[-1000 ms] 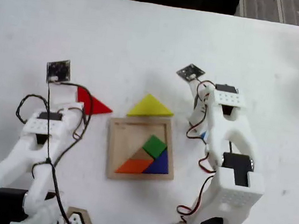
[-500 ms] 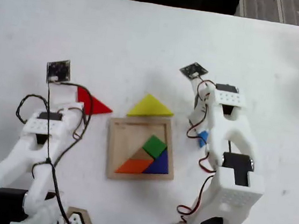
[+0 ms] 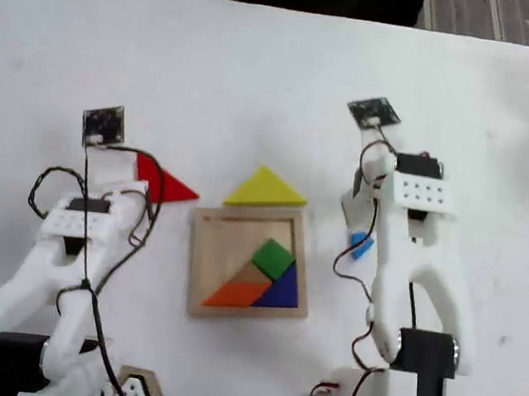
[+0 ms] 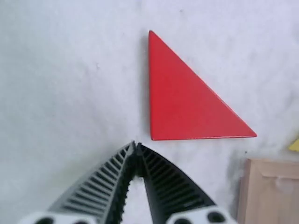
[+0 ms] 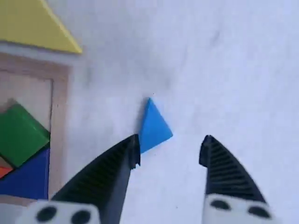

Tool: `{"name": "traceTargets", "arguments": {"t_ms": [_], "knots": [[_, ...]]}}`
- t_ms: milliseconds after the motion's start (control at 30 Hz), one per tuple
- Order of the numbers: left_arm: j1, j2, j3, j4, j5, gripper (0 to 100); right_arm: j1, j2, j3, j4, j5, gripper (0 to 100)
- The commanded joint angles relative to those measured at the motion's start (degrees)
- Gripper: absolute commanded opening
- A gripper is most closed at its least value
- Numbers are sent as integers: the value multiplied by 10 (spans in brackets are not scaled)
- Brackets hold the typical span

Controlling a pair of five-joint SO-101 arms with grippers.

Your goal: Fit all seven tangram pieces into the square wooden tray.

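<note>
Right end effector point(image 5: 170, 140), blue triangle point(image 5: 154, 125) just beside

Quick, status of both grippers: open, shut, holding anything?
Left gripper: shut, holding nothing, tips close to the red triangle.
Right gripper: open, holding nothing, with the small blue triangle on the table by one finger.

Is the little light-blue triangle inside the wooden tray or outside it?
Outside. The light-blue triangle lies flat on the white table beside the wooden tray, just ahead of the open right hand.
</note>
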State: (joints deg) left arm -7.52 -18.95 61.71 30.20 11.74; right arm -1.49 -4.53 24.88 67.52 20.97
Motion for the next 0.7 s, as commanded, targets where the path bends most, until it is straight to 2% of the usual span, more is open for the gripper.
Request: {"name": "traceTargets", "arguments": {"t_ms": [0, 400, 667], "knots": [[8, -21, -4, -11, -5, 20, 3, -41, 53, -58, -48, 229], [6, -21, -4, -11, -5, 20, -19, -41, 158, -185, -56, 229], [6, -21, -4, -11, -5, 20, -5, 7, 131, -183, -56, 229]]}}
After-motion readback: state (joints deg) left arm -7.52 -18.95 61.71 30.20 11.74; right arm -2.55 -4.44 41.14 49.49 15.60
